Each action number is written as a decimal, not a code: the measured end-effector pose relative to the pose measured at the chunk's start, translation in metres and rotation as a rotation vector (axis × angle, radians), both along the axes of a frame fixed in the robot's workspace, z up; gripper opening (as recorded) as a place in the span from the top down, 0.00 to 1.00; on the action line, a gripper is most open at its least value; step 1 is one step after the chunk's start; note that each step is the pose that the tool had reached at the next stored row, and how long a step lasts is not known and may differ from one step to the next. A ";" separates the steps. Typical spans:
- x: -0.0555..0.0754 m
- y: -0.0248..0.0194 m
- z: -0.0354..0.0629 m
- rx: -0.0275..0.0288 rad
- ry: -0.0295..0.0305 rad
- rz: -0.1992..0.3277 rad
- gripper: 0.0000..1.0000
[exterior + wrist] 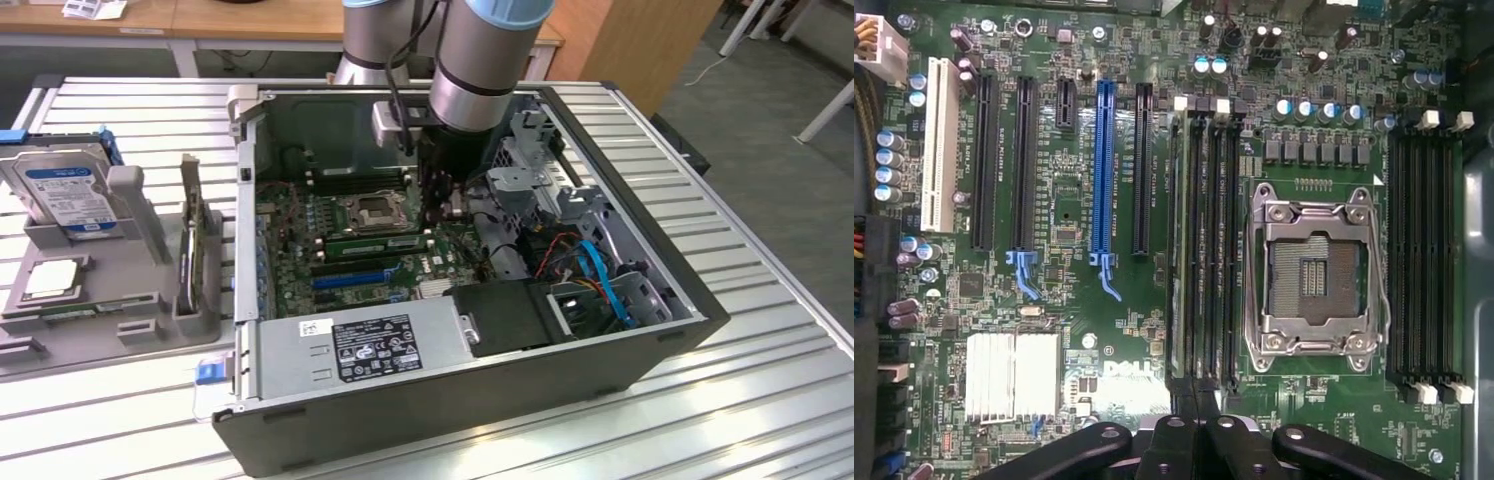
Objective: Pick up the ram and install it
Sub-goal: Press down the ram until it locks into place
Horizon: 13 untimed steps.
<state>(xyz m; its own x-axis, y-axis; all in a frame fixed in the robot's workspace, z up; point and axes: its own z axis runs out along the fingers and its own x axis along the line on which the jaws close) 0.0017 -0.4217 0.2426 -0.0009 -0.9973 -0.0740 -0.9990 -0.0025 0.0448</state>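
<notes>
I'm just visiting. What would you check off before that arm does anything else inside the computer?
1. Gripper shut: ok.
2. Ram lying along a slot beside the processor socket: ok.
3. Ram pushed fully down: cannot tell.
4. Gripper actually gripping the ram: cannot tell.
5. Neighbouring black slots free of sticks: ok.

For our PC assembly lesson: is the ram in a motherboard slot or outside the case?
In a slot: the ram stands on edge in the bank beside the CPU socket. Whether it is latched, cannot tell.
</notes>
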 end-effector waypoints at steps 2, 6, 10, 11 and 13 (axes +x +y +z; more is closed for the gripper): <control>0.000 0.0000 -0.0011 0.0000 0.0000 0.000 0.90; 0.000 -0.0001 -0.0022 -0.0003 0.0001 0.000 0.90; 0.000 0.0000 -0.0029 0.0004 -0.0001 0.000 0.90; 0.000 0.0000 -0.0034 0.0004 -0.0001 0.000 0.90; 0.000 -0.0001 -0.0042 0.0000 0.0000 0.000 0.90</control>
